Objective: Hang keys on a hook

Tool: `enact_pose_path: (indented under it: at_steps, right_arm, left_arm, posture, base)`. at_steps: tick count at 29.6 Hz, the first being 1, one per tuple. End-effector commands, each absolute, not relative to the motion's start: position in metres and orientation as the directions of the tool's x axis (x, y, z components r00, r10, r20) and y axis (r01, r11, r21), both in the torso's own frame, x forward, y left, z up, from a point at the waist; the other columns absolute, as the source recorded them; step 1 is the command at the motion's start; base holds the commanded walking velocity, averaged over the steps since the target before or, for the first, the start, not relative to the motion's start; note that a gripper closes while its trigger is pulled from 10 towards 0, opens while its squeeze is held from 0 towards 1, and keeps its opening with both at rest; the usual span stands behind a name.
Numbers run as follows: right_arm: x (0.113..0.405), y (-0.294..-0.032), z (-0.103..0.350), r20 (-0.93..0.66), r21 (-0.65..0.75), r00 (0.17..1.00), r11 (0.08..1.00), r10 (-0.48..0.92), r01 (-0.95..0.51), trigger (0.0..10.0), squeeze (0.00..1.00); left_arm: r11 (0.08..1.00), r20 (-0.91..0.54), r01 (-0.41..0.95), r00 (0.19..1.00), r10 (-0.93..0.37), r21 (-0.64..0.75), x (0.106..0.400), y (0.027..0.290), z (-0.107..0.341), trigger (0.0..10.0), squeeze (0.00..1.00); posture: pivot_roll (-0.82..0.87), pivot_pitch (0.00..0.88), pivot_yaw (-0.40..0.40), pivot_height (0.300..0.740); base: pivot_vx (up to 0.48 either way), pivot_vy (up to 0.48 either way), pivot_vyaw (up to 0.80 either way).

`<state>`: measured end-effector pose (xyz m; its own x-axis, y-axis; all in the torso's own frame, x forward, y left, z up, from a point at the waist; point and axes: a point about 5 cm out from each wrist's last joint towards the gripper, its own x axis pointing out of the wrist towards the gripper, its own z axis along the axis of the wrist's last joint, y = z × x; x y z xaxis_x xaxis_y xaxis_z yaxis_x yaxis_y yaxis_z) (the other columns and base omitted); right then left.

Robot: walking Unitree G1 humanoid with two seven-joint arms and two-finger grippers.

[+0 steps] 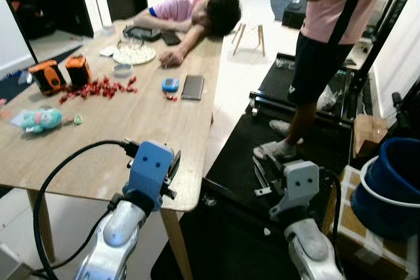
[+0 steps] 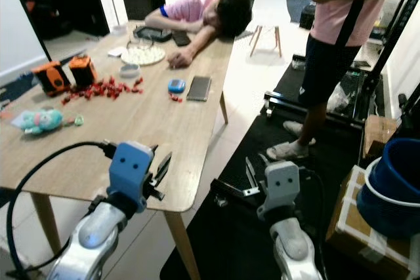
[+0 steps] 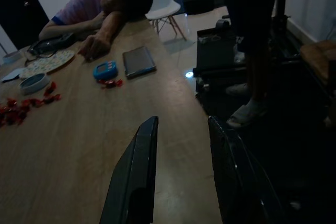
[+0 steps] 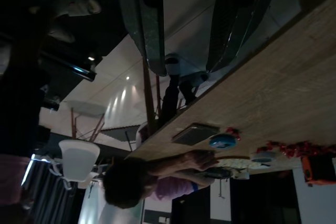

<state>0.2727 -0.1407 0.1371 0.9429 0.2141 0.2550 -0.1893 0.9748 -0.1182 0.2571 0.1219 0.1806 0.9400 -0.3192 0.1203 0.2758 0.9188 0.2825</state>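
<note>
Home room with a tiled floor; we see a long wooden table [image 1: 131, 136] on our left and a black treadmill [image 1: 308, 129] on our right. One person slumps over the table's far end, head on an arm; another in a pink shirt and dark shorts stands on the treadmill. On the table: two orange boxes [image 1: 62, 73], scattered red candies [image 1: 98, 90], a teal plush toy [image 1: 41, 119], a white plate [image 1: 134, 54], a small round tin [image 1: 123, 70], a blue round gadget [image 1: 170, 84] just beside a dark phone [image 1: 192, 87]. A blue bucket [image 1: 392, 185] sits on cardboard boxes at far right. We cannot make out keys or a hook anywhere.

Left end effector [image 2: 159, 174] hovers at the table's near edge, its fingers [image 3: 136, 177] apart, nothing between them. Right end effector [image 2: 252, 175] hangs over the black mat beside the table, fingers spread a little, also empty.
</note>
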Motion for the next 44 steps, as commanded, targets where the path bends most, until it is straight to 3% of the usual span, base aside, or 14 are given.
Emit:
enact_pose_path:
  at_steps: [1, 44]
  right_arm:
    - [0.2717, -0.1421, 0.1316, 0.229, -0.114, 0.951, 0.976, 0.207, -0.185, 10.0, 0.0]
    - [0.2707, -0.1393, 0.1306, 0.224, -0.118, 0.949, 0.973, 0.221, -0.198, 10.0, 0.0]
  left_arm:
    - [0.926, 0.099, 0.269, 0.948, -0.303, 0.265, 0.2563, 0.1241, 0.1769, 10.0, 0.0]
    - [0.926, 0.097, 0.274, 0.947, -0.307, 0.262, 0.2546, 0.123, 0.1763, 10.0, 0.0]
  posture:
    - [0.13, 0.116, -0.009, 0.74]
    - [0.12, 0.115, -0.012, 0.74]
  base:
    - [0.0, 0.454, 0.0]
    - [0.0, 0.47, 0.0]
